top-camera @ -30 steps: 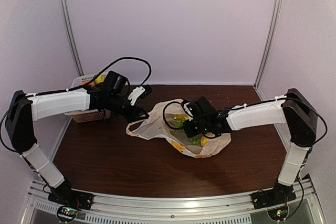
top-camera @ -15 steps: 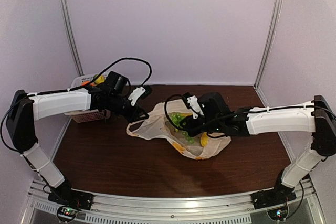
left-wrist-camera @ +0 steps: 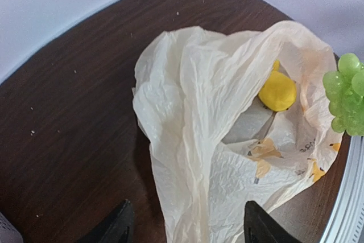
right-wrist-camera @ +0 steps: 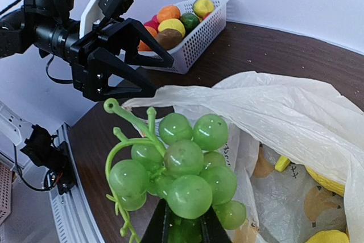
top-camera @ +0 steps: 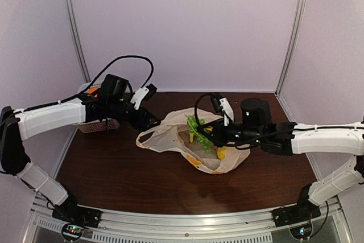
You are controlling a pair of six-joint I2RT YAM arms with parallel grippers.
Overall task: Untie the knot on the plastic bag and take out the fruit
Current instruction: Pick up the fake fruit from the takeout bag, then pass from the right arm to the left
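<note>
— Left arm, position?
— It is reaching in from the left, its forearm running above the left side of the table (top-camera: 114,169) and its wrist dipping toward the plastic bag (top-camera: 170,136). The left gripper (right-wrist-camera: 164,78) is standing with its jaws spread wide. The bag's crumpled left side is lying between the fingers, and nothing is being pinched.

— Right arm?
— It is stretching in long and nearly level from the right, with its wrist hovering over the bag's open mouth. The right gripper (right-wrist-camera: 185,229) is pinching the bunch of green grapes (right-wrist-camera: 182,169) from the right, fingers pressed together at its side. The exact contact is hiding behind the berries, so it is probably the stem being gripped.

— Where are the grapes sitting?
— They are being held in the air above the bag's mouth, clear of the plastic, with the stalk curling toward the left gripper.

— Other contents?
— A yellow fruit (left-wrist-camera: 277,90) is lying inside the bag, under its raised rim. The bag is resting mid-table with its mouth gaping. A white basket (right-wrist-camera: 199,41) of mixed fruit is standing at the rear left, behind the left arm.
</note>
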